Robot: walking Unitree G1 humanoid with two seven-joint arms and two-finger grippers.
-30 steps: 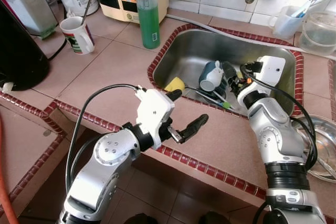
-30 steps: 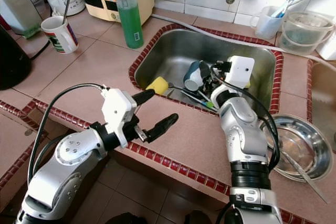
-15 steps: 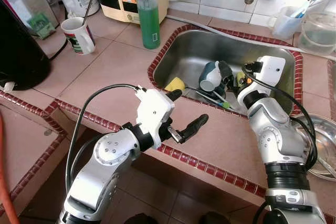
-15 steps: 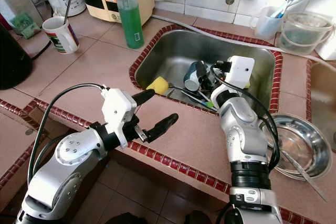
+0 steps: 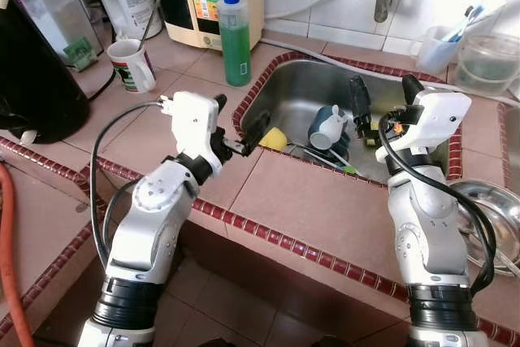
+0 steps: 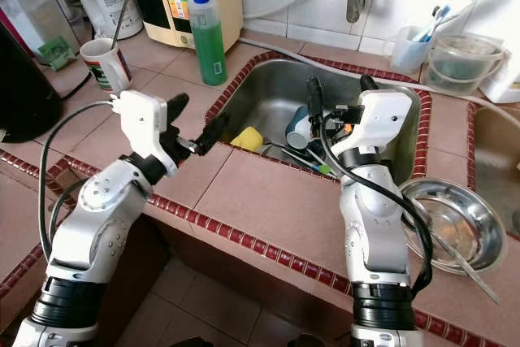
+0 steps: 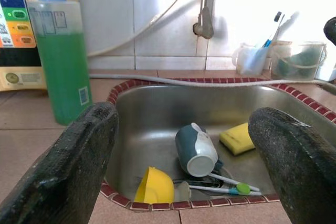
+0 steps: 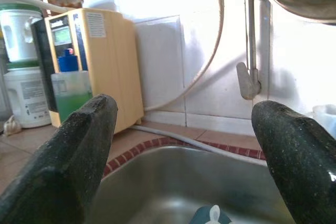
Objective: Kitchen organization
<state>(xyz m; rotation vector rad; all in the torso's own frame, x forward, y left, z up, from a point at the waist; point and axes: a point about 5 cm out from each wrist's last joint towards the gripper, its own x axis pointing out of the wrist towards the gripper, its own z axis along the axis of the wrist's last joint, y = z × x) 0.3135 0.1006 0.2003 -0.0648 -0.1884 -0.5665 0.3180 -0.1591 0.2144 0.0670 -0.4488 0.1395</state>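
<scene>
Basically both grippers gape empty: left gripper (image 5: 240, 126) at the stainless steel sink (image 5: 305, 91) rim, right gripper (image 5: 382, 95) above the basin, where a dark teal mug (image 5: 327, 125) lies beside a yellow sponge (image 5: 273, 137).

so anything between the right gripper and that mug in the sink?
Nothing visible. The right gripper hangs open above the sink, and the overturned mug lies just below it with open space between. Utensils sit beside the mug, not over it.
</scene>
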